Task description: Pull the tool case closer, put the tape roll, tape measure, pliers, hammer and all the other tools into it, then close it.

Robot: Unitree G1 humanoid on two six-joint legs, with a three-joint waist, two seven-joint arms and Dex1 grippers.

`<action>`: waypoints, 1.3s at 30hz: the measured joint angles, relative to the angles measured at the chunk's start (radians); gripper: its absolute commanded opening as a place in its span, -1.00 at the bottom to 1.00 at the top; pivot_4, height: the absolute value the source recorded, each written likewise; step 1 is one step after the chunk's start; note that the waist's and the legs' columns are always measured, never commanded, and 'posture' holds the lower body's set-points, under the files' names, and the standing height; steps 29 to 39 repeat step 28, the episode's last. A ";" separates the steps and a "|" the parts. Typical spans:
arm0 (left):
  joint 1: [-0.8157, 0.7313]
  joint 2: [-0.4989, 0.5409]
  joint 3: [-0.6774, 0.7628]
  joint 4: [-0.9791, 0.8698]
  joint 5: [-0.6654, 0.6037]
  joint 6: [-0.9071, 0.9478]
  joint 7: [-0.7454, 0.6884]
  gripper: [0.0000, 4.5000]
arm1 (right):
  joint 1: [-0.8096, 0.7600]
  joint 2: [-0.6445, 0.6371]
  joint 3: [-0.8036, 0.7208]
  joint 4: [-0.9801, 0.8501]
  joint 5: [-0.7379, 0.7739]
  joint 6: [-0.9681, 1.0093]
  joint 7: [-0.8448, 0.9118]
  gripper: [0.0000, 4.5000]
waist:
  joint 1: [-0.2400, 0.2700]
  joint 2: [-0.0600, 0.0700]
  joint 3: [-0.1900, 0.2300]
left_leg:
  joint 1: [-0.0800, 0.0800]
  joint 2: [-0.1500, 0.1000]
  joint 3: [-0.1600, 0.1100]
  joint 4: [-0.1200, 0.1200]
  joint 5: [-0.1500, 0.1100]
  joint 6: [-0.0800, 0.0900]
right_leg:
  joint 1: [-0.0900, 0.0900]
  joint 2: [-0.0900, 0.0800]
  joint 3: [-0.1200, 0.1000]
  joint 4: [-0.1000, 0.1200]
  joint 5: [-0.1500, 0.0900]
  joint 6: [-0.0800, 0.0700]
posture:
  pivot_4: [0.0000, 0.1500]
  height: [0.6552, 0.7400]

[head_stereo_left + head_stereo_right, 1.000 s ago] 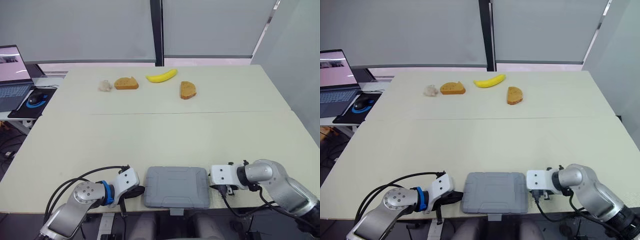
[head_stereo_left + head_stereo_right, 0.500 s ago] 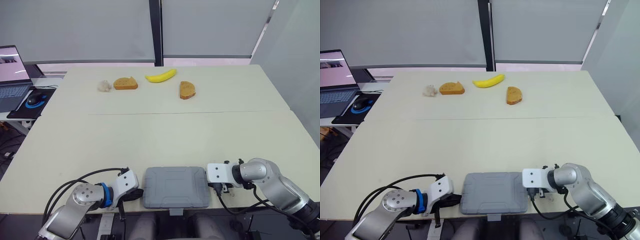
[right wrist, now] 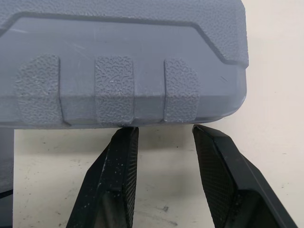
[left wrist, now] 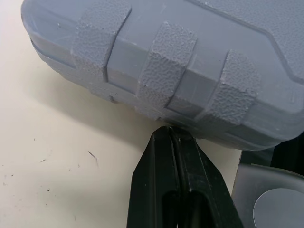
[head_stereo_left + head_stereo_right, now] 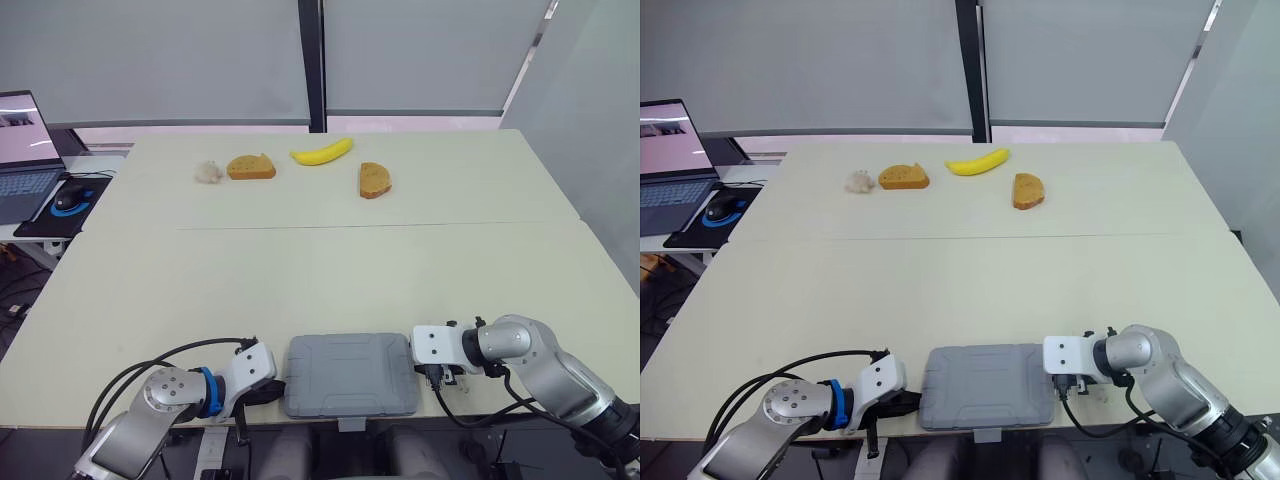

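The grey tool case [image 5: 348,375] lies shut and flat at the table's front edge. My left gripper [image 4: 169,136] is shut, and its fingertips touch the lower edge of the case's left side [image 4: 156,80]. In the head view that gripper [image 5: 266,392] sits low beside the case's left end. My right gripper [image 3: 164,137] stands open at the case's right side, one finger [image 3: 118,156] touching the ribbed wall [image 3: 114,85], nothing between the two. Its white wrist [image 5: 436,347] is at the case's right end.
A banana [image 5: 321,152], two bread slices [image 5: 251,166] [image 5: 375,179] and a small whitish lump [image 5: 208,172] lie at the far side of the table [image 5: 330,270]. A laptop [image 5: 25,150] and mouse [image 5: 68,199] sit on a side desk at the left.
My right gripper has slid a little left, closing in on the case's right end. The case has shifted slightly left. The left gripper has moved slightly toward the front edge.
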 measured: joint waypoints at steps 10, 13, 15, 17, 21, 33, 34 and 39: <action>-0.034 0.090 0.122 0.124 -0.007 -0.073 -0.004 -1.00 | 0.127 -0.146 -0.175 -0.088 0.062 0.011 0.015 -0.14 | 0.003 0.000 0.000 | 0.000 0.000 0.000 0.000 0.000 0.000 | 0.000 0.000 0.000 0.000 0.000 0.000 | 1.00 0.91; -0.037 0.162 0.227 0.186 -0.047 -0.113 -0.058 -1.00 | 0.208 -0.221 -0.322 -0.129 0.127 -0.025 0.036 -0.14 | 0.003 0.000 0.000 | 0.000 0.000 0.000 0.000 0.000 0.000 | 0.000 0.000 0.000 0.000 0.000 0.000 | 1.00 0.91; -0.049 0.192 0.275 0.224 -0.062 -0.141 -0.081 -1.00 | 0.249 -0.240 -0.417 -0.151 0.175 -0.065 0.053 -0.14 | 0.003 0.000 0.000 | 0.000 0.000 0.000 0.000 0.000 0.000 | 0.000 0.000 0.000 -0.001 0.000 0.000 | 1.00 0.91; -0.061 0.216 0.294 0.252 -0.066 -0.161 -0.104 -1.00 | 0.295 -0.260 -0.506 -0.168 0.225 -0.096 0.079 -0.14 | 0.002 0.000 0.000 | 0.000 0.000 0.000 0.000 0.000 0.000 | 0.000 0.000 0.000 -0.001 0.000 0.000 | 1.00 0.91; -0.068 0.274 0.347 0.299 -0.076 -0.220 -0.157 -1.00 | 0.364 -0.317 -0.692 -0.165 0.341 -0.144 0.193 -0.14 | 0.002 0.000 0.001 | 0.000 0.000 0.001 0.000 0.000 0.000 | 0.000 0.000 0.000 -0.001 0.000 0.000 | 1.00 0.91; -0.096 0.280 0.378 0.284 -0.136 -0.211 -0.197 -1.00 | 0.324 -0.369 -0.769 -0.094 0.438 -0.144 0.273 -0.14 | 0.001 0.000 0.001 | 0.000 0.001 0.001 0.000 0.000 0.000 | 0.000 -0.001 0.001 -0.001 0.000 0.000 | 1.00 0.91; -0.096 0.280 0.378 0.284 -0.136 -0.211 -0.197 -1.00 | 0.324 -0.369 -0.769 -0.094 0.438 -0.144 0.273 -0.14 | 0.001 0.000 0.001 | 0.000 0.001 0.001 0.000 0.000 0.000 | 0.000 -0.001 0.001 -0.001 0.000 0.000 | 1.00 0.91; -0.096 0.280 0.378 0.284 -0.136 -0.211 -0.197 -1.00 | 0.324 -0.369 -0.769 -0.094 0.438 -0.144 0.273 -0.14 | 0.001 0.000 0.001 | 0.000 0.001 0.001 0.000 0.000 0.000 | 0.000 -0.001 0.001 -0.001 0.000 0.000 | 1.00 0.91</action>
